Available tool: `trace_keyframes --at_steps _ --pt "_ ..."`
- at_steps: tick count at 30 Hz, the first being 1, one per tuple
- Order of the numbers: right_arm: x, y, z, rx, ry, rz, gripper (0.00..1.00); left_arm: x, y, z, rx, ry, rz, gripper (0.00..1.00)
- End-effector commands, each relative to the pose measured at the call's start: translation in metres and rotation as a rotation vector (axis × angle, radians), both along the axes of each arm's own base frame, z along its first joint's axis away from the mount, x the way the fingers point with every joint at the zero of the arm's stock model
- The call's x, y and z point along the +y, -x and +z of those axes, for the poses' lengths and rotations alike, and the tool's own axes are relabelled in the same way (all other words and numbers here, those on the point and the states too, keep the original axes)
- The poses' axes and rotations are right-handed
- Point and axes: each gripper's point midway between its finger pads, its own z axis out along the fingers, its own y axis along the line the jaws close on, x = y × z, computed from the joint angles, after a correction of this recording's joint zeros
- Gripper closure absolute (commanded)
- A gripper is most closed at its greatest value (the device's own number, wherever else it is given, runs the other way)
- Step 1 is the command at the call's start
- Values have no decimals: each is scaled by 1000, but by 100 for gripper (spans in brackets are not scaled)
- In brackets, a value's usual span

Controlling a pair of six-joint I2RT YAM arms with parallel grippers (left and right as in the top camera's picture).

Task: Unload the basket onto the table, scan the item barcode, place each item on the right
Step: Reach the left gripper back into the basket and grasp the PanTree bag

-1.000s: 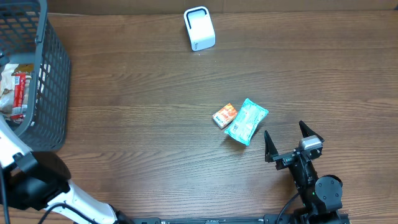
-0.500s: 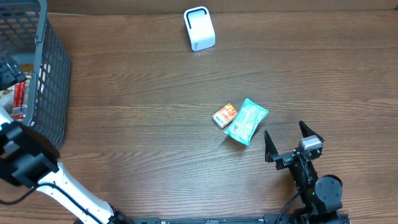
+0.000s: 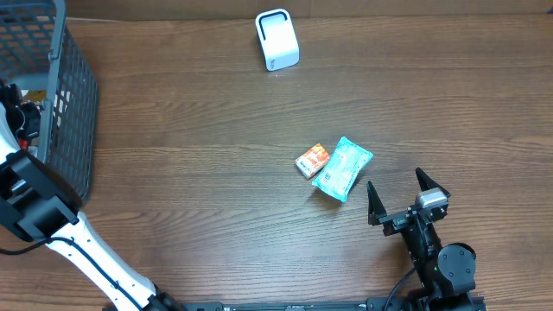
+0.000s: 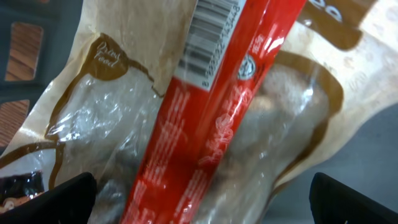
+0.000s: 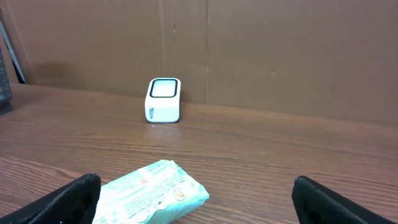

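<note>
1. Brown wood-grain table (image 3: 199, 173) fills your overhead view. A white scanner (image 3: 277, 40) stands at the far edge, and a dark mesh basket (image 3: 73, 130) sits at the left. An orange box (image 3: 313, 160) and a teal packet (image 3: 343, 168) lie touching near the middle.
2. Your right gripper (image 3: 395, 178) sits just beside the teal packet, fingers spread wide and holding nothing.
3. Its wrist camera adds the scanner standing upright well beyond the packet, against a cardboard wall (image 5: 280, 50).
4. Overhead, your left arm (image 3: 34, 207) reaches into the basket, but most of the contents are hidden.
5. Only the left wrist view shows them: a red packet (image 4: 211, 137), barcode (image 4: 211, 31) facing the camera, lies across a clear bag with brown trim (image 4: 87, 124).
6. Your left gripper (image 4: 205, 199) has its fingers wide apart either side of the red packet. You cannot tell whether they touch it.
</note>
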Motion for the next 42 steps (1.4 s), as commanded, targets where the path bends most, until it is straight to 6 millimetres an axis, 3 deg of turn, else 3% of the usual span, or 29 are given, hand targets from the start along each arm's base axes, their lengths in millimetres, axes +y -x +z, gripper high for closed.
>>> trace_keyframes --at_steps 1,5,10,17,22,27,32,38,42 --pt "-2 -1 -4 4 4 -10 0 -2 3 -26 48 25 -20 0" --pt "-2 -1 -4 4 4 -10 0 -4 6 -39 69 48 -21 5" --pt "-2 -1 -4 4 4 -10 0 -13 5 -44 64 93 -25 42" --pt "-2 -1 -4 4 4 -10 0 -18 7 -43 68 113 -28 78" --pt "-2 -1 -4 4 4 -10 0 -13 1 -16 15 80 4 86" --pt "-2 -1 -4 4 4 -10 0 -8 -13 51 -131 18 60 90" --pt "-2 -1 -4 4 4 -10 0 -8 -14 150 -328 -88 126 92" --pt "-2 -1 -4 4 4 -10 0 -25 7 267 -573 -191 206 92" --pt "-2 -1 -4 4 4 -10 0 -54 28 326 -726 -172 292 96"
